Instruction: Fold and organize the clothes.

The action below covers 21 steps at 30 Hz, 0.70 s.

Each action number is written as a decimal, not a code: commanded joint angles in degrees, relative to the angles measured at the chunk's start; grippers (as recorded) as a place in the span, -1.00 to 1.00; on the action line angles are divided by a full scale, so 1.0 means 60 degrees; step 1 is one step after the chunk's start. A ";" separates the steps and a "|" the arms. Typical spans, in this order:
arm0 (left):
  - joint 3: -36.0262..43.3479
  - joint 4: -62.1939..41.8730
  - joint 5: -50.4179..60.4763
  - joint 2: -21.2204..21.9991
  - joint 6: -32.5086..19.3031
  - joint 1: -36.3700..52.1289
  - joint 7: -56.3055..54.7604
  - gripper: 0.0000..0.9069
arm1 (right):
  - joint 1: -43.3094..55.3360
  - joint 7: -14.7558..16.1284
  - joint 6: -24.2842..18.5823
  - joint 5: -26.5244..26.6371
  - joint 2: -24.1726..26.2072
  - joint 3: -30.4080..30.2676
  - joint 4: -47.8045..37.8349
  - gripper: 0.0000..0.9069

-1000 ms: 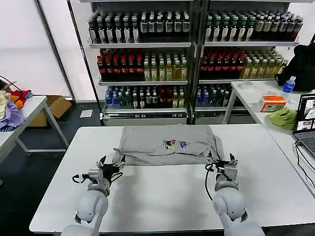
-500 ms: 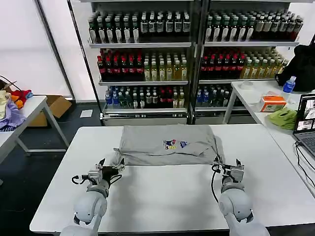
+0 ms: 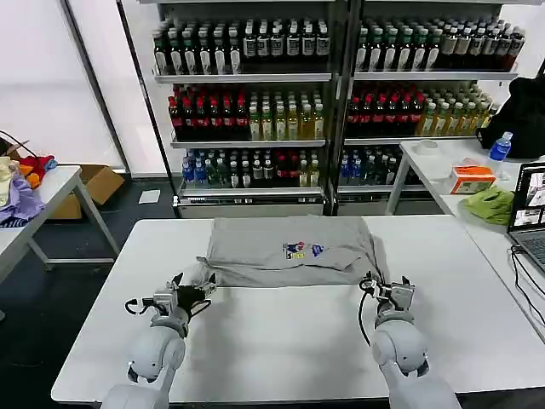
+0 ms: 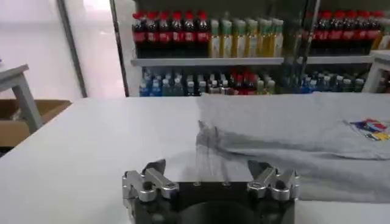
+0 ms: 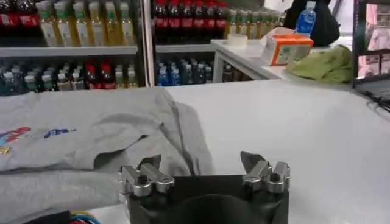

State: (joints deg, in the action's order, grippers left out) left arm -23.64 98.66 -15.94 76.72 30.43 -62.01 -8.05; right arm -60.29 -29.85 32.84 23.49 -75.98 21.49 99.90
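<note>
**Both grippers spread wide at the near corners of the shirt**

I see the grey shirt [image 3: 289, 251] lying folded into a broad flat band across the far half of the white table [image 3: 281, 341], its small coloured print [image 3: 302, 250] facing up near the middle. A loose flap of cloth sticks out at the shirt's near left corner, and the fabric bunches and drapes down at the near right corner.

My left gripper [image 3: 189, 291] sits low over the table just beside that left flap. From the left wrist camera, the left gripper [image 4: 210, 176] has its fingers [image 4: 152, 176] spread wide with nothing between them, and the shirt [image 4: 292, 137] edge lies just ahead of them on the table [image 4: 85, 152].

My right gripper [image 3: 390, 290] is at the near right corner, close to the draped fabric. The right wrist camera shows the right gripper [image 5: 204, 173] with its fingers [image 5: 259, 170] also wide apart and holding nothing, the rumpled shirt [image 5: 85, 134] corner just in front and the print [image 5: 33, 133] off to one side.

Behind the table stand shelves [image 3: 332, 102] full of bottles. A green cloth [image 3: 490, 204] lies on the side table to my right.
</note>
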 commanded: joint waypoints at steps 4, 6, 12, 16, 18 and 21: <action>0.0053 -0.0406 -0.0021 -0.0032 0.0037 0.0233 0.0015 0.40 | 0.0121 -0.0026 0.0054 0.0045 -0.0057 -0.0034 -0.0441 0.87; 0.0081 -0.0474 -0.0016 -0.0027 0.0048 0.0258 0.0003 -0.09 | 0.0147 -0.0011 0.0051 0.0052 -0.0074 -0.0051 -0.0580 0.69; 0.0140 -0.0527 0.0028 0.0001 0.0163 0.0173 -0.0026 -0.98 | 0.0035 0.0065 0.0050 0.0084 -0.0084 -0.0089 -0.0652 -1.00; 0.0173 -0.0444 0.0096 -0.0040 0.0180 0.0037 0.0012 -0.98 | -0.0159 0.0176 0.0047 0.0083 -0.0051 -0.0115 -0.0534 -1.00; 0.0187 -0.0429 0.0108 -0.0044 0.0180 0.0001 0.0045 -0.98 | -0.0228 0.0172 0.0048 0.0075 -0.0048 -0.0132 -0.0450 -1.00; 0.0202 -0.0467 0.0140 -0.0010 0.0169 -0.0007 0.0069 -0.98 | -0.0290 0.0147 0.0048 0.0069 -0.0042 -0.0133 -0.0348 -1.00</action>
State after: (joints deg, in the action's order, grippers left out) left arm -22.56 96.28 -15.35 76.51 31.31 -61.72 -7.69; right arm -61.49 -29.01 32.82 23.73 -76.10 20.91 97.88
